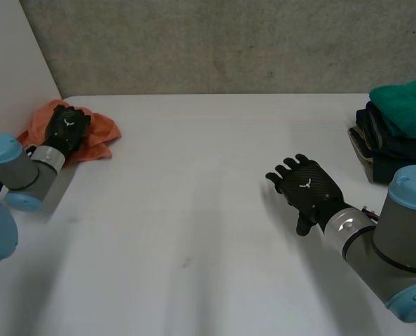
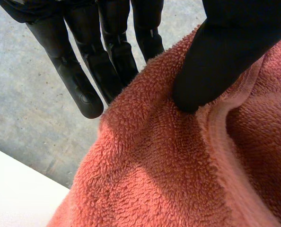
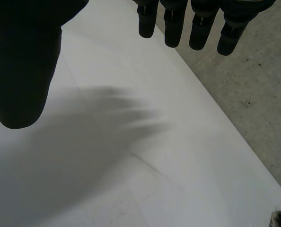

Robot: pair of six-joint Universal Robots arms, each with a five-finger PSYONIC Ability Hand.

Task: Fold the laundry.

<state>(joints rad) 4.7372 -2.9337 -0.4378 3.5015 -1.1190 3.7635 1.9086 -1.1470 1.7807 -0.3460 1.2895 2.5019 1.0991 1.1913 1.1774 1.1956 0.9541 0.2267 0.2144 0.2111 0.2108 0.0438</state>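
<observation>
At far-left corner of white surface [image 1: 194,231]: crumpled orange terry towel [image 1: 99,134], edge pinched by left hand [image 1: 66,127]; right hand [image 1: 307,187] spread, empty; best dragged centreward for flattening

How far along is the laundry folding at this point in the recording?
Done: a folded stack, green piece on top of dark ones, sits at the right edge of the table. In hand: the left hand pinches the crumpled orange towel at the far left corner. The right hand hovers open over bare table, holding nothing. Left: the towel is not yet spread or folded.
</observation>
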